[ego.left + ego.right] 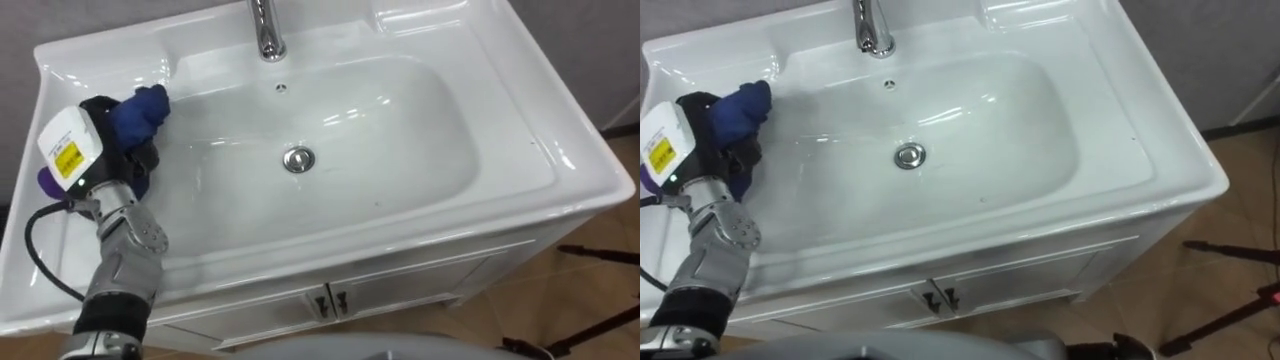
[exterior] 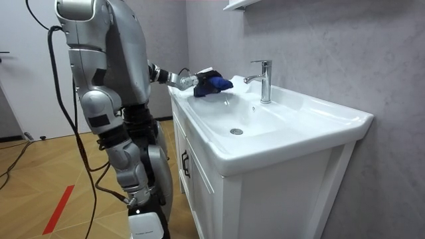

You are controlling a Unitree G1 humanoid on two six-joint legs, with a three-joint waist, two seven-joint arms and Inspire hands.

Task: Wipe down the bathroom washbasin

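Low down, the right hand (image 2: 145, 222) hangs beside the cabinet (image 1: 400, 280) front. Over the left rim of the basin (image 1: 560, 170) the left hand (image 1: 118, 165) reaches in. Its dark fingers seem curled round a bunched blue cloth (image 1: 140, 112), which lies against the bowl's left wall, just past the hand. Mid-bowl sits the drain (image 1: 298, 159). At the back edge, well apart, stands the tap (image 1: 266, 30).

A chrome tap (image 1: 266, 30) stands beyond and right of the left hand (image 1: 105, 150), 2 cabinet handles (image 1: 320, 303) nearer, lower right.
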